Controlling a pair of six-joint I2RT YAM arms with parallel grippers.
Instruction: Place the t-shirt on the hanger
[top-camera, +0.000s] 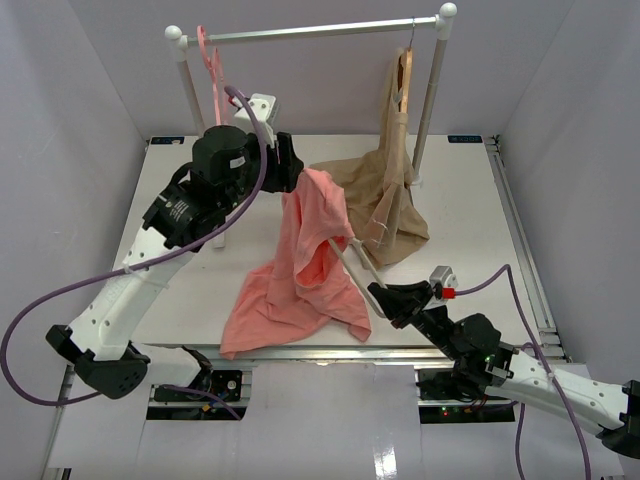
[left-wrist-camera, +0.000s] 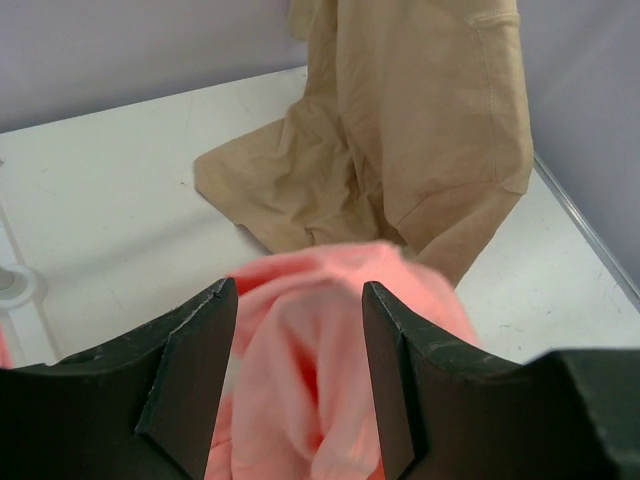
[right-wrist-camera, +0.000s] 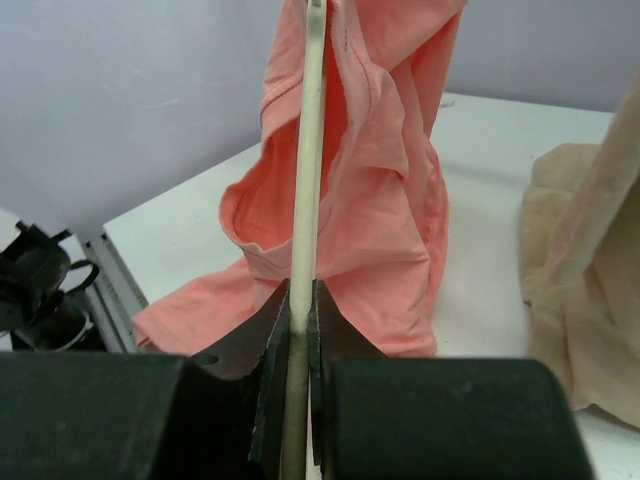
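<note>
The salmon-pink t-shirt (top-camera: 300, 280) hangs in a bunched column over the upper end of the cream-white hanger (top-camera: 350, 268), and its lower part is spread on the table. My right gripper (top-camera: 380, 293) is shut on the hanger's thin bar (right-wrist-camera: 308, 150), which rises straight up from the jaws in front of the t-shirt (right-wrist-camera: 380, 180). My left gripper (top-camera: 298, 178) sits at the shirt's raised top. In the left wrist view its jaws (left-wrist-camera: 298, 290) stand apart, with blurred pink folds of the t-shirt (left-wrist-camera: 420, 290) in and beyond the gap. The hanger's hook is hidden.
A beige garment (top-camera: 385, 200) hangs from a wooden hanger (top-camera: 403, 75) on the rack rail (top-camera: 320, 30) and pools on the white table (top-camera: 470, 200) just right of the shirt. A pink hanger (top-camera: 212, 60) hangs at the rail's left end.
</note>
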